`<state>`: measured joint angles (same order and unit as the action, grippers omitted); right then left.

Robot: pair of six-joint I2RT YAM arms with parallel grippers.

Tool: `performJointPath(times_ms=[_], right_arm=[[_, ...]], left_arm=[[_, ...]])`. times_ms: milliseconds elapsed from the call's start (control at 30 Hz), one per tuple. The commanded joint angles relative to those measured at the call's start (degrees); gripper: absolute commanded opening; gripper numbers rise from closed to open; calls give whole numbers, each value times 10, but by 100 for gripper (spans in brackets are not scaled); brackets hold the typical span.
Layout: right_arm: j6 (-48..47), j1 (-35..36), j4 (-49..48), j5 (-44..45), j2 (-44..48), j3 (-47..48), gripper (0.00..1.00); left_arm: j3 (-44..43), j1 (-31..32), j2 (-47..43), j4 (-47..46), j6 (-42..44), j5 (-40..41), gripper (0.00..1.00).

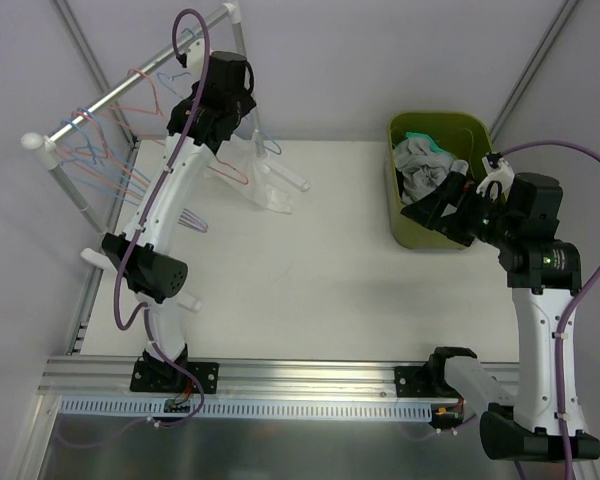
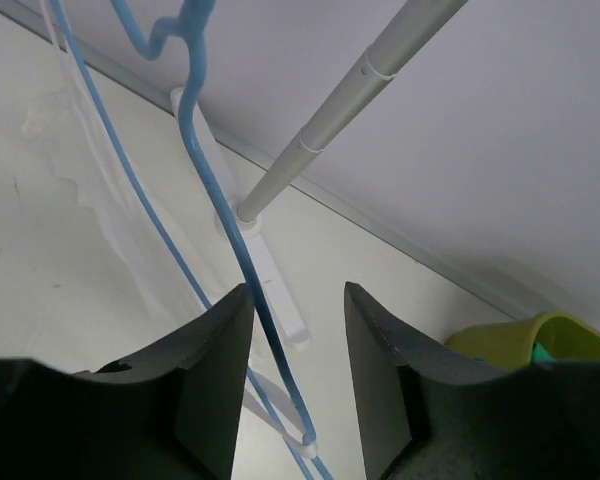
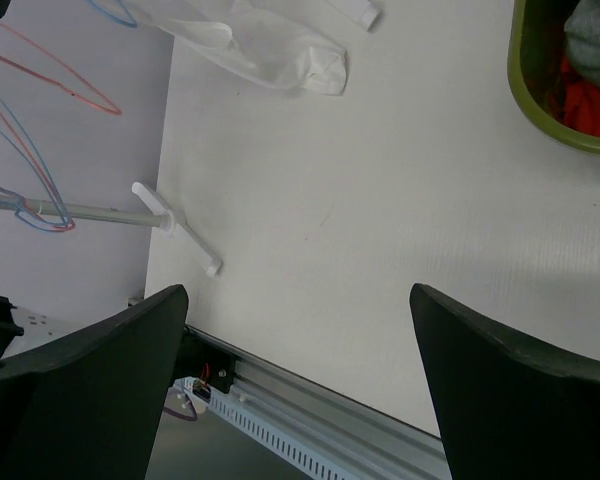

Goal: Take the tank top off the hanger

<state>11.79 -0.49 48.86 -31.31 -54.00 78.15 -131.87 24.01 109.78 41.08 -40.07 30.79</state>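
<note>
My left end effector (image 2: 298,300) is raised beside the grey metal clothes rail (image 2: 330,110). Its fingers stand partly apart around the thin blue wire hanger (image 2: 213,200), which runs close along one finger and is not clamped. The sheer white tank top (image 2: 80,170) hangs on that hanger below the rail, its lower end lying on the white surface (image 1: 330,270). My right end effector (image 3: 298,295) stands wide apart and empty, well away from the rail.

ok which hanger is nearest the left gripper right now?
The blue hanger beside the white tank top: its wire runs between the fingers of the left gripper, not yet clamped. The other red and blue hangers are bunched farther along the rail.
</note>
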Motion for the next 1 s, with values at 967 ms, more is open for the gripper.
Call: performJointPath(times_ms=[967], right_arm=[[-14, 37, -17, -31, -69, 69, 99]], left_arm=[[111, 125, -211, -37, -60, -37, 0]])
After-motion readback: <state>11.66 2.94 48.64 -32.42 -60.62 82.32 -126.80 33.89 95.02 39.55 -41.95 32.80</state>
